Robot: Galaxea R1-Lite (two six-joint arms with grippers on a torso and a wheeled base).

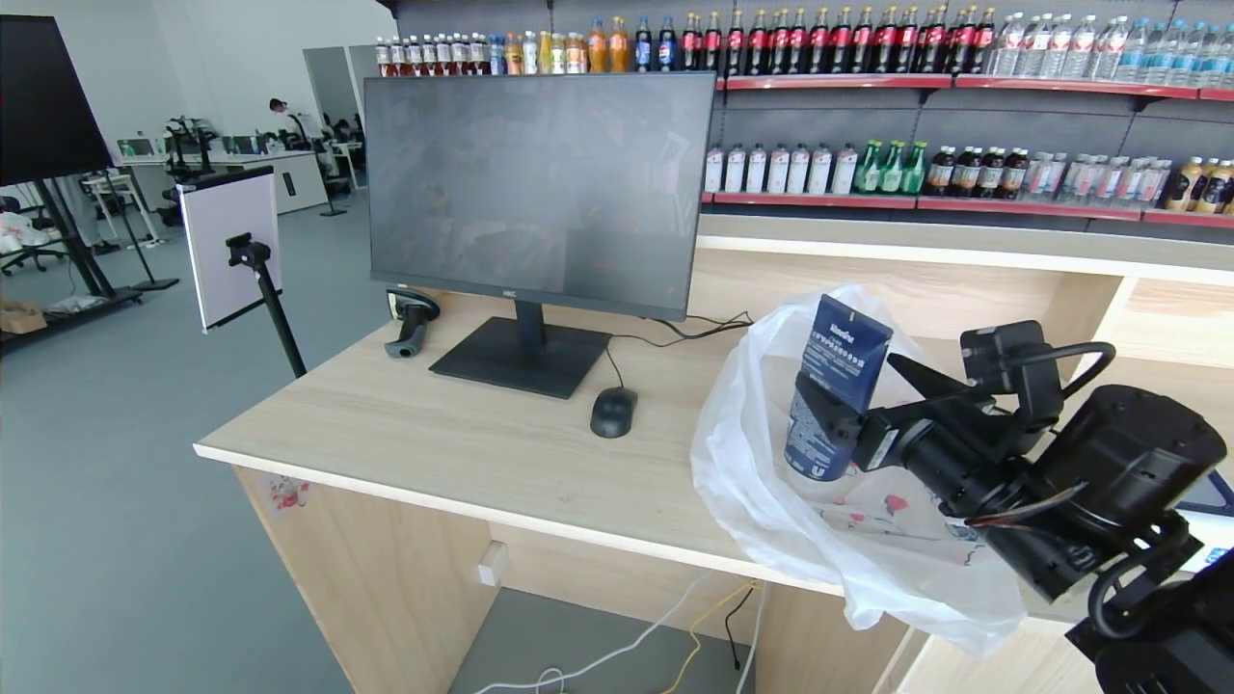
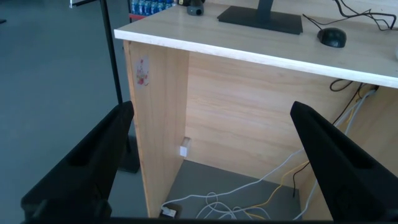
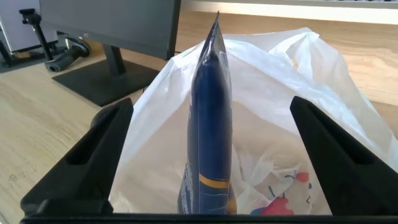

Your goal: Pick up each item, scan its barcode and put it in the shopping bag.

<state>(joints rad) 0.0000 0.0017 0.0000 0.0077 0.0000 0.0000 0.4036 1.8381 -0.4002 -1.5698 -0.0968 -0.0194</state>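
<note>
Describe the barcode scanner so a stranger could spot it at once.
Find the large dark flat monitor on the light wooden counter. On the robot's left of its stand lies the dark grey pistol-shaped handheld scanner. Unlike the rounded black mouse, it has a bent handle.

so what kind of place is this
Looks like a mock shop checkout, maybe inside a lab: shelves of bottled drinks behind a wooden counter with a monitor and handheld scanner, plus a plastic shopping bag.
</note>
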